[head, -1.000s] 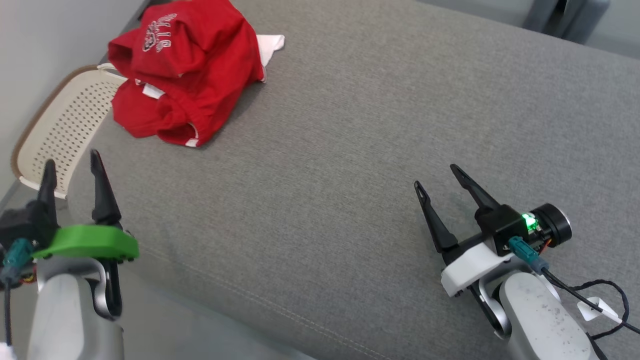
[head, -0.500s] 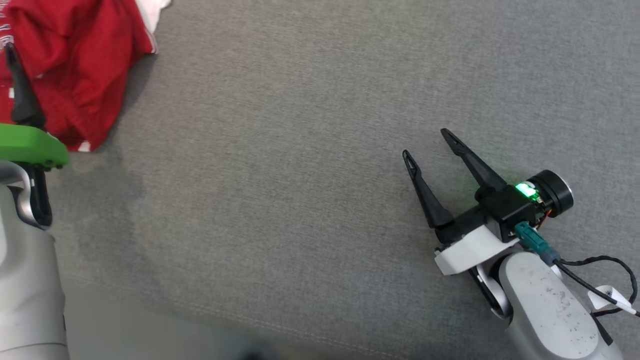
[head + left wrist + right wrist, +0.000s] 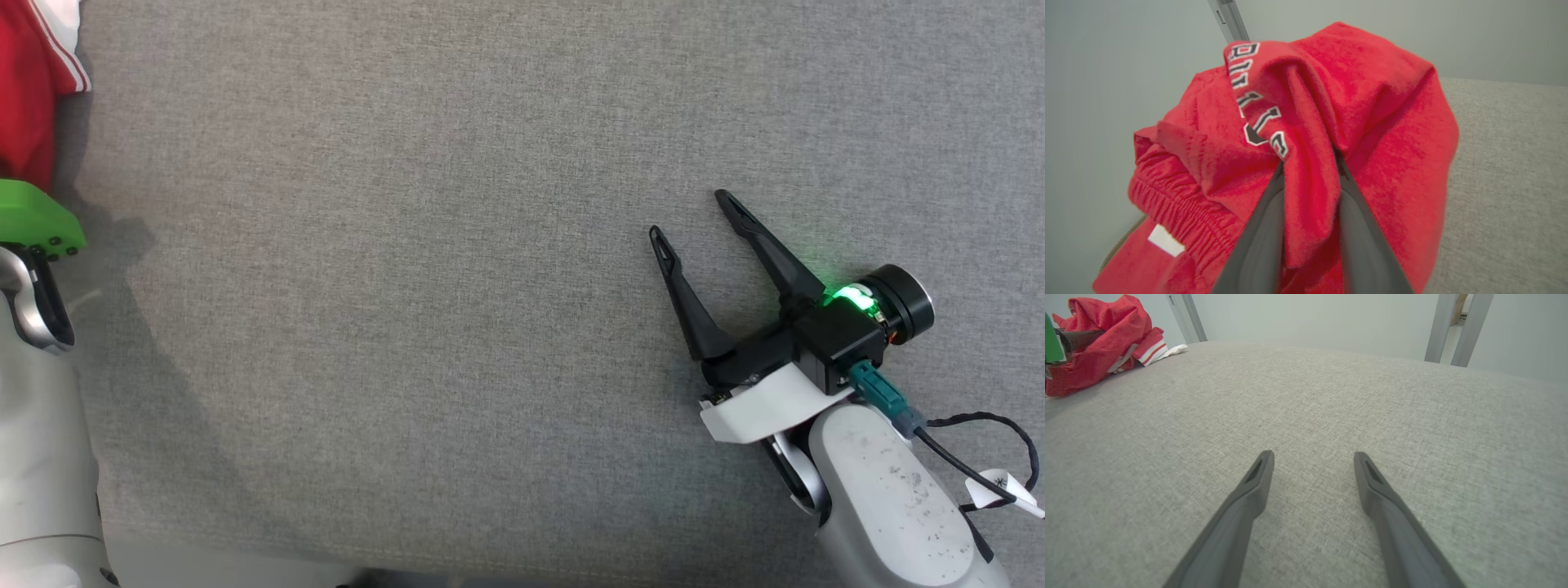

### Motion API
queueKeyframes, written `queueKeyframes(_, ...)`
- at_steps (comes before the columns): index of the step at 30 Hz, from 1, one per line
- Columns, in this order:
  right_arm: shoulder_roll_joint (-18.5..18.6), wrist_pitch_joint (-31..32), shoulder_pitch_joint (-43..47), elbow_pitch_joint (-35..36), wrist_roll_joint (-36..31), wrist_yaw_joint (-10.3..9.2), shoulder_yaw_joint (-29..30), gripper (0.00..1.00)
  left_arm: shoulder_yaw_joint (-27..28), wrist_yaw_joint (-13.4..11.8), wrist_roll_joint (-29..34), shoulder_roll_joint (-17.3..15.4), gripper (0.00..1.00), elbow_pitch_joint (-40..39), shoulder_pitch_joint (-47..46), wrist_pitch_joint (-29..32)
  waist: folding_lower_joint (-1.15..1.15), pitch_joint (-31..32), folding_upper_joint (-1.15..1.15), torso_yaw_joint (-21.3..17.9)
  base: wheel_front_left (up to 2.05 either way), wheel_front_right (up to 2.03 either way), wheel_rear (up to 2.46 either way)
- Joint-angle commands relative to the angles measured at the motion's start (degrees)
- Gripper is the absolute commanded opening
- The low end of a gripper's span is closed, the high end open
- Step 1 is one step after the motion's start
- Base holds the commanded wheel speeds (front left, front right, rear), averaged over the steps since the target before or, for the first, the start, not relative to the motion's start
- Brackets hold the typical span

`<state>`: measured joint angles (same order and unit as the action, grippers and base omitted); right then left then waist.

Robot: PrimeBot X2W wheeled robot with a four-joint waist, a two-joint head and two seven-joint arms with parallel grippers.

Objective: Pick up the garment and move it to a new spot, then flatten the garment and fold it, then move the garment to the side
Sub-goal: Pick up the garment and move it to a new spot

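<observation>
The garment [image 3: 1372,102] is a crumpled red piece with white lettering and a white-striped hem, lying at the far left of the grey cushion. In the head view just its edge [image 3: 24,90] shows at the top left corner. My left gripper [image 3: 1309,162] has its two dark fingers pressed against a raised fold of the red cloth, which fills the gap between them. Its green wrist mount [image 3: 33,216] sits just below the garment. My right gripper [image 3: 690,215] rests low over bare cushion at the right, open, nothing between its fingers [image 3: 1257,482]. The right wrist view has the garment [image 3: 1098,330] far off at upper left.
The grey upholstered surface [image 3: 408,286] stretches wide between the two arms. Its front edge [image 3: 245,563] runs along the bottom of the head view. Grey metal posts [image 3: 1453,326] and a pale wall stand behind it. A black cable [image 3: 980,457] loops beside my right forearm.
The head camera has swung, sliding the garment off toward the left edge. My left gripper has reached into the garment and closed its fingers on a fold. The right gripper stays open.
</observation>
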<state>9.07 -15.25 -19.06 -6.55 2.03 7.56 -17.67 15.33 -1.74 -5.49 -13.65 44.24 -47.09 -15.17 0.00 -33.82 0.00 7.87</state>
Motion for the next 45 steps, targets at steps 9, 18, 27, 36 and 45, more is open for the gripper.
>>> queueKeyframes(9, -0.5, 0.2, 1.2, -3.5, 1.0, -0.13, 1.5, 1.00, -1.7, 1.6, 2.3, 1.3, 0.00, -13.6, 1.7, 0.0, 0.00, 3.2, 0.00, 0.2, 0.00, 0.00, 0.00)
queueKeyframes(18, -3.3, 0.1, 3.1, -5.8, 2.9, -0.12, 2.8, 1.00, -6.9, 7.4, 3.9, 0.7, 0.00, -25.5, 2.5, 0.0, 0.00, 11.6, 0.00, -2.9, 0.00, 0.00, 0.00)
queueKeyframes(27, -5.5, 0.1, 5.8, -6.4, 3.9, -0.12, 2.7, 1.00, -16.6, 9.1, 3.2, 3.0, 0.00, -29.4, 3.9, 0.0, 0.00, 17.3, 0.00, -11.3, 0.00, 0.00, 0.00)
queueKeyframes(36, -6.1, 0.1, 6.3, -6.4, 5.4, -0.12, 2.4, 1.00, -24.7, 9.2, 0.1, 8.7, 0.00, -27.5, 6.6, 0.0, 0.00, 17.6, 0.00, -21.7, 0.00, 0.00, 0.00)
queueKeyframes(45, -6.2, 0.1, 7.8, -5.5, 7.5, -0.12, 2.8, 1.00, -37.4, 9.2, -1.2, 10.5, 0.00, -23.3, 10.3, 0.0, 0.00, 16.5, 0.00, -25.7, 0.00, 0.00, 0.00)
